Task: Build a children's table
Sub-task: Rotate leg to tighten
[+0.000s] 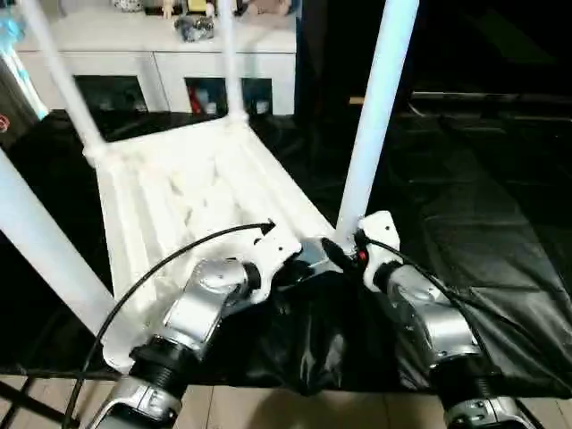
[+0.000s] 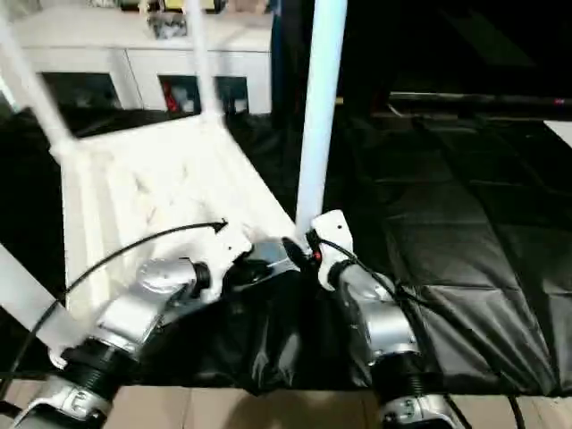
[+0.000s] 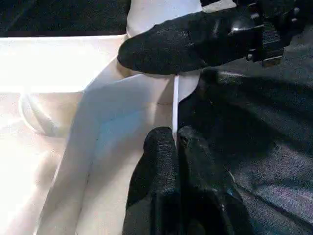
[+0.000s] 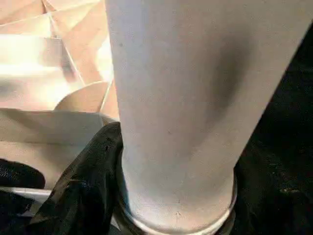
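Note:
The children's table [image 1: 197, 197] lies upside down on a black mat, ribbed underside up, with four white legs standing in its corner sockets. My left gripper [image 3: 175, 139] is shut on the thin rim of the top at the near right corner. Right beside it, the near right leg [image 1: 371, 134] rises from its socket. My right gripper [image 1: 344, 248] is closed around the base of this leg, and one of its black fingers [image 4: 88, 186] presses against the leg's side. The other legs stand at far left [image 1: 67, 89], far right [image 1: 231, 63] and near left [image 1: 45, 250].
A white cabinet [image 1: 161, 63] with glass doors stands behind the table. The black mat [image 1: 483, 223] stretches out to the right. A strip of pale floor [image 1: 295, 411] shows at the mat's front edge. A black cable [image 1: 170, 259] arcs over my left forearm.

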Controlling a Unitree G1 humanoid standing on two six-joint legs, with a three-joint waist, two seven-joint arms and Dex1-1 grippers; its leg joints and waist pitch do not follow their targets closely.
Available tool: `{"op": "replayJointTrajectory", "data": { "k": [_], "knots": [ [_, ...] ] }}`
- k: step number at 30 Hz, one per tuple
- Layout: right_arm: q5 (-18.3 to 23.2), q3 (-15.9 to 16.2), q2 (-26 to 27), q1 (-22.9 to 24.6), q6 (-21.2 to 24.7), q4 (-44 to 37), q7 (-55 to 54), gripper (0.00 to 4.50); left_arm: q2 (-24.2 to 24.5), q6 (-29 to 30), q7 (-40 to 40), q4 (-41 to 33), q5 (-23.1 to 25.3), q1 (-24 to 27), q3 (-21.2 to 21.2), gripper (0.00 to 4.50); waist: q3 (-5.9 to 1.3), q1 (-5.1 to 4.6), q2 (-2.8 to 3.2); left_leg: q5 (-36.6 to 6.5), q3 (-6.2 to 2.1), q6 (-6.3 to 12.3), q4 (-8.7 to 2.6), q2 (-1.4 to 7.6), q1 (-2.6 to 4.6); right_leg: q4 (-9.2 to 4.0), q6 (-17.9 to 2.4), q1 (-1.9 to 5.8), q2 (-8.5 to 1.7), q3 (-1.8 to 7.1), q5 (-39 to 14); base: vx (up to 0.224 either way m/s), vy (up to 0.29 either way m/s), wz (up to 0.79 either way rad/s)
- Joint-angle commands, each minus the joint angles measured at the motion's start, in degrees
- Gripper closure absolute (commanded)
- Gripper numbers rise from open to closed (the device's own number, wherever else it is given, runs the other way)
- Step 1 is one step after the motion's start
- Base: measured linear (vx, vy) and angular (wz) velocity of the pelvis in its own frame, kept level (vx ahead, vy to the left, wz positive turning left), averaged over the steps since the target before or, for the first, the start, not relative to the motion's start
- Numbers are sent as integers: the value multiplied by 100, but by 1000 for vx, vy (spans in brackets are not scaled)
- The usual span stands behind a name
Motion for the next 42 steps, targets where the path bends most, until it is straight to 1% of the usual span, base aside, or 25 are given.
{"op": "replayJointTrajectory", "data": {
  "k": [1,2,3,4,7,8,9,10,12,13,15,19,20,21,23,24,25,28,32,33,37,39,40,41,42],
  "knots": [
    [161,586,393,-16,-5,-57,547,147,-364,-245,-180,-56,-231,1,-427,450,-268,-6,-120,-1880,-11,118,-399,33,-15,-552,-573,174,-188,119,-2781,0,0,0],
    [179,551,313,-21,-25,-72,625,147,-291,-284,-258,-58,-231,2,-394,450,-266,-11,-111,-1872,-13,113,-404,35,-26,-551,-572,175,-188,117,-2771,0,0,0],
    [206,491,135,-18,-19,-132,789,124,-131,-446,-457,-46,-242,9,-358,450,-273,-7,-109,-1891,-13,124,-400,37,-14,-558,-567,169,-188,116,-2775,0,0,0],
    [226,471,31,-14,-7,-180,893,107,-46,-502,-583,-49,-268,18,-341,450,-278,-10,-145,-1848,-11,150,-398,43,-23,-542,-589,176,-189,121,-2685,0,0,0],
    [278,447,-232,-7,4,-280,1186,102,144,-597,-860,-72,-339,31,-310,450,-278,6,-129,-1769,-7,188,-401,54,-31,-517,-691,186,-190,123,-2424,0,0,0],
    [288,448,-347,-7,4,-310,1315,91,220,-614,-983,-93,-382,38,-291,450,-286,5,-183,-1719,11,222,-391,58,-35,-504,-724,191,-183,126,-2322,0,0,0],
    [306,464,-460,-2,-20,-340,1486,76,285,-621,-1066,-102,-414,41,-261,450,-286,29,-157,-1653,9,241,-387,64,-30,-486,-780,191,-196,131,-2249,0,0,0],
    [321,513,-624,16,-50,-401,1744,60,388,-706,-1185,-87,-434,36,-238,450,-286,35,-163,-1643,19,260,-380,69,-26,-491,-798,181,-198,135,-2232,0,0,0],
    [370,654,-949,89,-151,-572,2359,60,594,-857,-1438,-40,-464,23,-200,450,-304,95,-173,-1497,25,299,-366,86,-25,-449,-828,201,-204,136,-2035,0,0,0],
    [403,690,-1044,113,-179,-626,2559,60,660,-910,-1523,-17,-470,17,-188,450,-300,99,-156,-1465,29,313,-368,95,-21,-448,-865,178,-201,141,-1953,0,0,0],
    [500,762,-1325,123,-212,-721,3163,60,889,-970,-1925,10,-576,-6,-150,450,-300,110,-171,-1377,31,350,-358,95,-49,-404,-989,210,-194,133,-1692,0,0,0],
    [586,906,-1549,125,-196,-800,3668,60,1030,-1014,-2267,0,-663,-27,-200,450,-294,115,-153,-1392,24,310,-367,107,-44,-384,-1101,213,-201,129,-1598,0,0,0],
    [615,961,-1623,120,-183,-821,3825,60,1064,-1016,-2372,19,-681,-55,-226,450,-295,116,-166,-1400,30,315,-363,105,-42,-385,-1112,215,-197,128,-1584,0,0,0],
    [637,1004,-1675,111,-172,-830,3946,77,1090,-1034,-2459,37,-693,-84,-251,450,-295,130,-168,-1420,32,330,-359,114,-28,-382,-1132,212,-199,134,-1566,0,0,0],
    [667,1054,-1733,96,-175,-837,4100,87,1098,-1054,-2577,79,-736,-148,-266,450,-294,148,-174,-1371,40,342,-353,109,-35,-374,-1155,215,-202,140,-1523,0,0,0],
    [679,1066,-1752,96,-179,-845,4152,104,1095,-1062,-2619,93,-759,-167,-269,450,-298,166,-159,-1339,43,336,-348,107,-31,-373,-1163,217,-202,140,-1498,0,0,0],
    [673,1094,-1781,91,-176,-858,4241,104,1101,-1083,-2684,131,-766,-201,-285,450,-303,173,-143,-1313,42,329,-344,109,-28,-363,-1175,218,-201,141,-1451,0,0,0],
    [655,1125,-1814,100,-168,-889,4353,139,1101,-1119,-2789,203,-767,-251,-319,450,-315,196,-149,-1255,53,336,-327,109,-22,-343,-1265,226,-196,140,-1226,0,0,0],
    [697,1155,-1842,163,-126,-977,4368,161,1086,-1166,-2900,319,-741,-308,-350,450,-319,203,-142,-1223,53,336,-325,111,-21,-330,-1320,237,-198,135,-1153,0,0,0],
    [697,1155,-1842,163,-126,-977,4368,172,1086,-1166,-2900,319,-741,-308,-350,450,-316,203,-144,-1251,51,330,-329,114,-20,-334,-1319,238,-199,135,-1184,0,0,0],
    [744,1151,-1777,281,-40,-1050,4358,176,1053,-1190,-2816,363,-702,-307,-322,450,-311,207,-155,-1299,50,318,-333,115,-20,-347,-1268,237,-204,137,-1331,0,0,0],
    [805,1076,-1650,332,16,-1073,4221,177,1018,-1233,-2616,370,-649,-275,-288,450,-305,203,-150,-1341,51,304,-338,120,-14,-360,-1243,226,-207,140,-1407,0,0,0],
    [794,956,-1431,364,93,-1049,3783,178,906,-1161,-2161,353,-541,-234,-214,450,-301,193,-157,-1369,48,272,-345,120,-19,-367,-1214,226,-209,144,-1475,0,0,0],
    [727,904,-1320,354,112,-986,3487,178,829,-1079,-1981,323,-532,-210,-172,450,-284,188,-155,-1433,47,243,-356,120,-12,-386,-1191,210,-210,146,-1582,0,0,0],
    [727,904,-1320,354,112,-986,3487,178,829,-1079,-1981,323,-532,-210,-172,450,-284,169,-168,-1513,34,174,-367,101,-17,-400,-1116,226,-217,137,-1815,0,0,0]
  ]
}}
